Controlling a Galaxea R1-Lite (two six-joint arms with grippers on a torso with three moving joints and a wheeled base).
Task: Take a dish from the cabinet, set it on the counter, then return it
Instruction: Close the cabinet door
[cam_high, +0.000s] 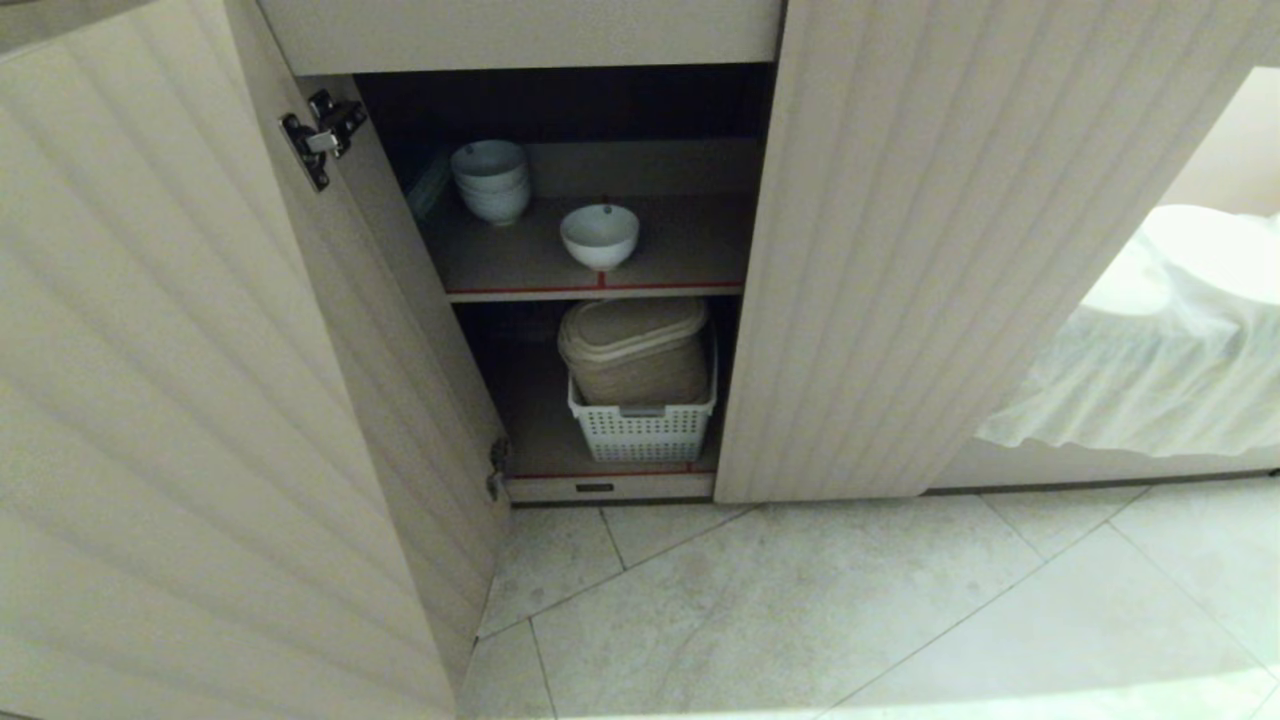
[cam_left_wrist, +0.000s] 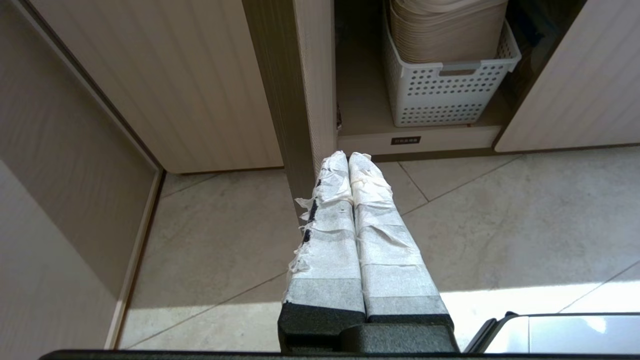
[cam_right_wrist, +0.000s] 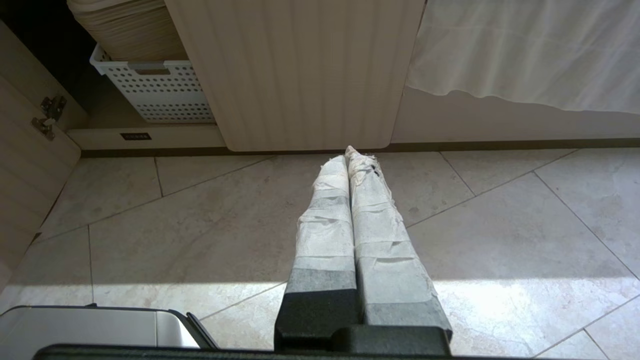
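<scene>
The cabinet stands open, its fluted left door swung wide. On its upper shelf, edged in red tape, the dish, a small white bowl, sits near the front. Neither arm shows in the head view. My left gripper hangs low over the floor tiles just before the cabinet's base, taped fingers pressed together and empty. My right gripper hangs the same way in front of the closed right door, shut and empty. The counter is out of view.
A stack of white bowls stands at the shelf's back left. Below, a white perforated basket holds a beige lidded container. A white cloth drapes at the right. Grey floor tiles lie in front.
</scene>
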